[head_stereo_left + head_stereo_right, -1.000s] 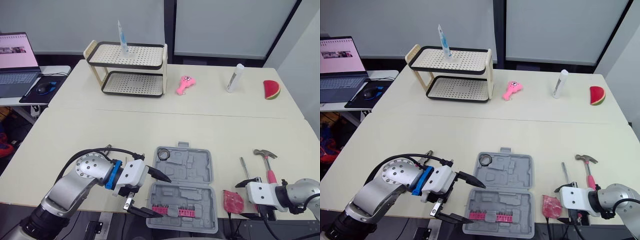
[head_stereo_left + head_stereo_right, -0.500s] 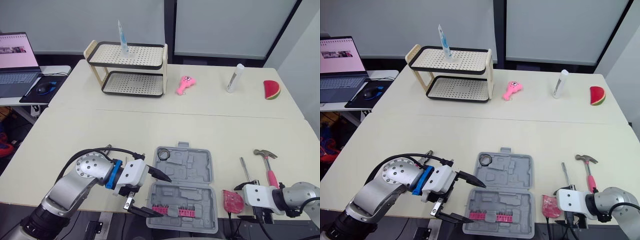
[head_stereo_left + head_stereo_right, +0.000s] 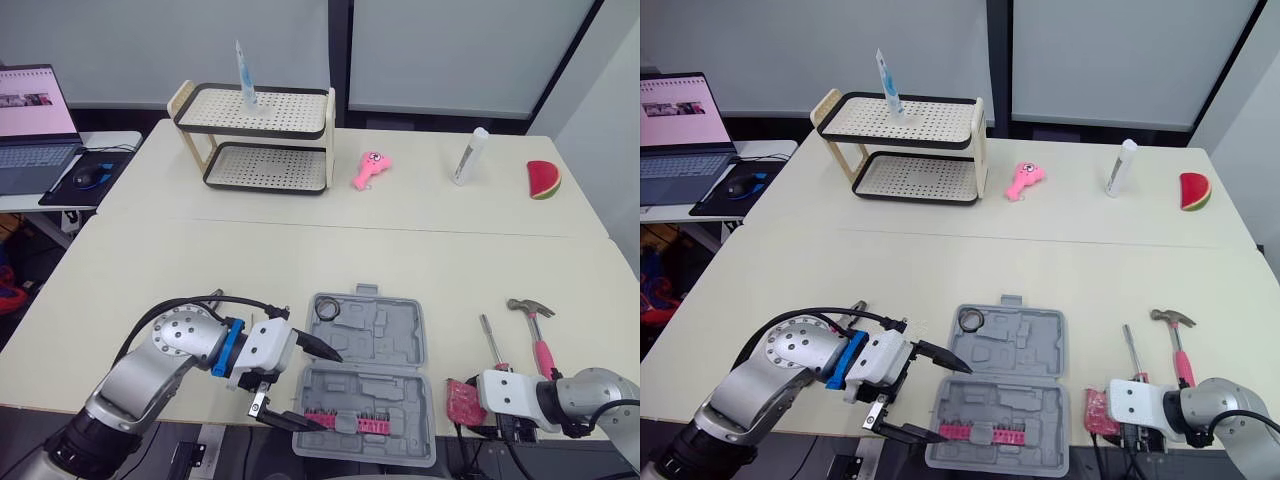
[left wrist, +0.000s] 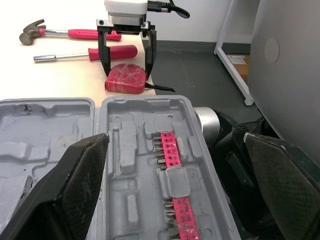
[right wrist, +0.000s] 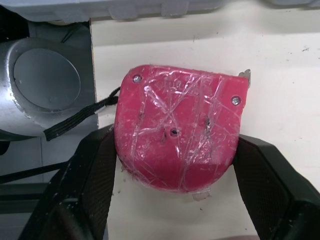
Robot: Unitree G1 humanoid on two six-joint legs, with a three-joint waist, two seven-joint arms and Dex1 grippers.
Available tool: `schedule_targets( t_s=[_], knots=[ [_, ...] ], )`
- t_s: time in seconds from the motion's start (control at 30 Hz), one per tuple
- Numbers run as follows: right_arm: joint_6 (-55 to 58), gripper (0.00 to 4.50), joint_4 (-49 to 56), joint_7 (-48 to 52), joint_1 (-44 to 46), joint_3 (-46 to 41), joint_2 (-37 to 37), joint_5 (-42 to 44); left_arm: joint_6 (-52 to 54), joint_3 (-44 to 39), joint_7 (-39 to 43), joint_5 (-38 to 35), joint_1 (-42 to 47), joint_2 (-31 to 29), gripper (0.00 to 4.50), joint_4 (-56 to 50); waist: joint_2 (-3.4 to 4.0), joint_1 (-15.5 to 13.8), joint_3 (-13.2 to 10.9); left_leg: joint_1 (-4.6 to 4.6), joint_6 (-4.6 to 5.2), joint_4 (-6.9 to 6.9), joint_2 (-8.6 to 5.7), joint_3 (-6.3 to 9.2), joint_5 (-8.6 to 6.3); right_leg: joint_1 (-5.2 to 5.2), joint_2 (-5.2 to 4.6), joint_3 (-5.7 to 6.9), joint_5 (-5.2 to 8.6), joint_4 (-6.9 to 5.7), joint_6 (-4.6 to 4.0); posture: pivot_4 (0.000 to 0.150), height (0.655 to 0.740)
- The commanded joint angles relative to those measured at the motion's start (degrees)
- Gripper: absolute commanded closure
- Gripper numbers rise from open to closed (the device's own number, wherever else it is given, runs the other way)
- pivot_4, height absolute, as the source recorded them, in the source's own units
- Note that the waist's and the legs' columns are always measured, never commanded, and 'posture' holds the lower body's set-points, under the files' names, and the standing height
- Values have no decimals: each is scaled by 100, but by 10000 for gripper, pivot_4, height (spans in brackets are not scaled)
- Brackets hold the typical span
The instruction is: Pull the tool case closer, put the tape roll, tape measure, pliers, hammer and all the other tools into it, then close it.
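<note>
Two halves of the grey tool case (image 3: 368,375) lie open and flat at the front edge of the bench (image 3: 200,260). The near half carries a pink bit strip (image 3: 345,421).

The red tape measure (image 5: 175,135) lies just beside the case on its right, near the bench edge. The right gripper (image 4: 128,74) is closing, with one black finger on either side of the tape measure. Whether the fingers touch its sides cannot be told.

The left gripper (image 3: 330,393) is spread wide over the case's left edge and holds nothing. The screwdriver (image 3: 490,340) and hammer (image 3: 535,325) lie further right, apart from the case.

Assessment: the step in hand is picking up the tape measure. The next move calls for clenching squarely on its flanks, lifting clear, and carrying it left over the case wall into a free pocket. Its glossy wrapped face may slip.

Beyond the case, the pale bench carries a two-tier perforated rack (image 3: 260,140), a pink toy (image 3: 370,168), a white bottle (image 3: 470,155) and a watermelon-slice toy (image 3: 543,180). A laptop (image 3: 35,115) sits on a side desk.
</note>
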State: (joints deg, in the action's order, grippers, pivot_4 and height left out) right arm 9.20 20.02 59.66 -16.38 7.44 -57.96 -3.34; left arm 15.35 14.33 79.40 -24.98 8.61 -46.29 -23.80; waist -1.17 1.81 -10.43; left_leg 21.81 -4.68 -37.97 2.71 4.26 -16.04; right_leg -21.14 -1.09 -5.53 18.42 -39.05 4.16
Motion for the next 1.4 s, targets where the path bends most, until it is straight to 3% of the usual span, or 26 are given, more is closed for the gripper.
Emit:
schedule_targets(
  t_s=[0.03,0.23,0.4,0.6,0.73,0.83,0.97,1.4],
  knots=[
    [-30,13694,133,-52,36,-130,-18,10,-135,14,10,33,-12,20,0,0,0,0,0,0,0,0,0,0,0,0,0,0,0,0,0,1500,7350],
    [312,13694,444,80,208,-506,-215,225,-48,-186,-105,-29,-37,-38,0,115,0,6,0,0,0,0,0,0,0,-1,0,-1,0,0,0,1500,7350],
    [1264,13694,1206,785,1081,-438,-796,516,104,-521,-348,-126,25,-34,0,225,8,10,-5,-2,0,0,1,1,0,-2,1,0,0,-3,1,1500,7350],
    [2676,13694,1380,1549,3414,734,-687,552,534,-630,-635,1,434,-188,0,192,7,16,-30,4,-1,5,1,0,0,-11,1,-1,2,11,2,1500,7350],
    [3137,13694,759,1773,4900,1783,-12,183,673,-549,-868,219,646,-210,0,186,7,10,-36,20,-1,8,1,1,0,-25,0,1,1,13,1,1500,7350],
    [3160,13694,318,1814,5443,2353,388,-78,772,-557,-991,180,709,-130,0,160,9,5,-40,34,-1,11,0,1,-1,-39,-4,2,0,16,-1,1500,7350],
    [2953,13694,-252,1777,5744,2809,745,-392,744,-494,-1044,211,773,-57,0,173,8,-16,-38,107,-3,-7,-4,12,2,-101,-13,22,-3,-3,-4,1500,7350],
    [2205,13694,-1604,1698,5848,3221,1349,-1082,802,-288,-1024,288,932,44,0,119,9,13,-38,96,0,-19,-5,13,5,-104,-7,20,-4,-41,-4,1500,7350]
  ],
)
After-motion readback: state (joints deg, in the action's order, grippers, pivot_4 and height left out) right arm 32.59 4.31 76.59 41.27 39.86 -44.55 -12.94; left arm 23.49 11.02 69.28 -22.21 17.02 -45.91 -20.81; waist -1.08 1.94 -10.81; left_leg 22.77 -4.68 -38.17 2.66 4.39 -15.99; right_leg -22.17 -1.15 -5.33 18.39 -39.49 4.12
